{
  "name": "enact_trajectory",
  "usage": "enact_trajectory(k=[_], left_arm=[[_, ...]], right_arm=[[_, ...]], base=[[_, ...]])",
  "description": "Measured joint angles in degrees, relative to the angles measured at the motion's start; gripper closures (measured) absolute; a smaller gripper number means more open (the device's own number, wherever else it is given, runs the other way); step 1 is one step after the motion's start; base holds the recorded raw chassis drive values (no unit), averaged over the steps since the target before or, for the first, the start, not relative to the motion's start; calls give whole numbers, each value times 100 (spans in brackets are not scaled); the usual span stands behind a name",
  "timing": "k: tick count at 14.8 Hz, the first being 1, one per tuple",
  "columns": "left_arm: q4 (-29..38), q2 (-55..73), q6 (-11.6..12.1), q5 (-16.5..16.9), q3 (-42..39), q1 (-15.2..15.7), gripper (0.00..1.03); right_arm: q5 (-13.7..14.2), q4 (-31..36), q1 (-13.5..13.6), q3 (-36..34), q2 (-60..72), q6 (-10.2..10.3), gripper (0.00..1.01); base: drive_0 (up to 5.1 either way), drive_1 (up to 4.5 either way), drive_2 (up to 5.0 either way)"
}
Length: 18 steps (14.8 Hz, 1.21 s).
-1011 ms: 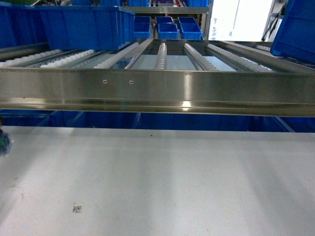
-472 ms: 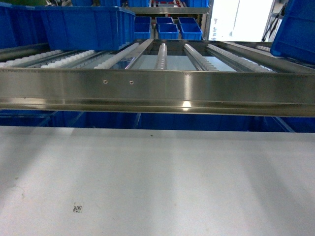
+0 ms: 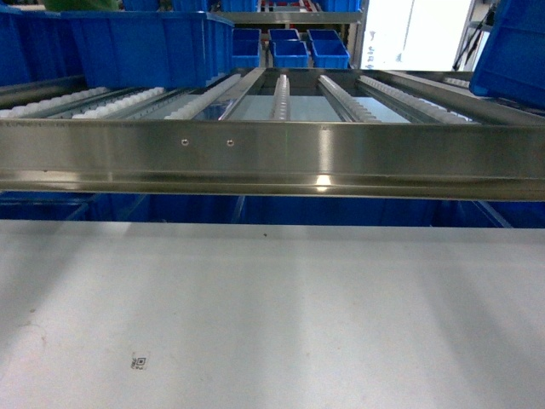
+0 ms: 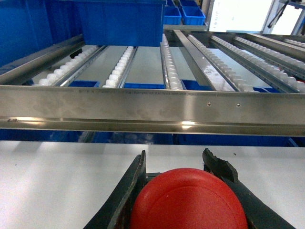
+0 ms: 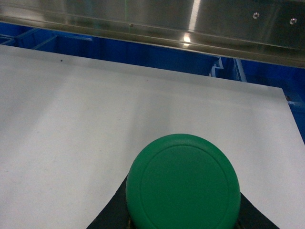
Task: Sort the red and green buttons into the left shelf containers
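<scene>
- Both buttons were in hand and neither was binned; sorting judged at its midpoint, pick done, both drops left to do
- Left gripper [image 4: 183, 191] pinched the red button [image 4: 188, 200]: dark fingers [image 4: 121, 191] flanked the cap at 9 and 3 o'clock, touching it
- Right gripper [image 5: 183, 210] carried the green button [image 5: 183, 183]; dark finger edges showed at 7 and 5 o'clock under the cap, so judged pressed onto the button, though actual contact was hidden
- Red button: smooth, matte domed cap, round, filling the 6 o'clock edge of the left wrist view; collar and base not seen
- Green button: flat-topped round cap with a faint raised ring near its rim, at 6 o'clock in the right wrist view; base not seen
- Both buttons were held above the white table [image 3: 281, 315], short of the steel shelf rail [image 3: 272, 158]
- Neither arm nor button appeared in the head view
- Left shelf containers [image 3: 128, 43] sat at 11 o'clock in the head view on the roller lanes [image 3: 279, 98], well apart from both buttons; one large blue bin [image 4: 119, 21] lay at 12 o'clock ahead of the left gripper
- Contents of the bins could not be seen
</scene>
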Motion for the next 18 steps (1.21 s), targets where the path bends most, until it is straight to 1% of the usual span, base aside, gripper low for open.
enact_trajectory(k=[2,18], left_arm=[[-17,0,0,-46,0,28,71],[-11,-2,0,-46,0,26,71]], right_arm=[[-2,20,0,0,0,0,75],[-4,13,0,0,0,0,75]], base=[[-459,102,390],[-459,81,394]])
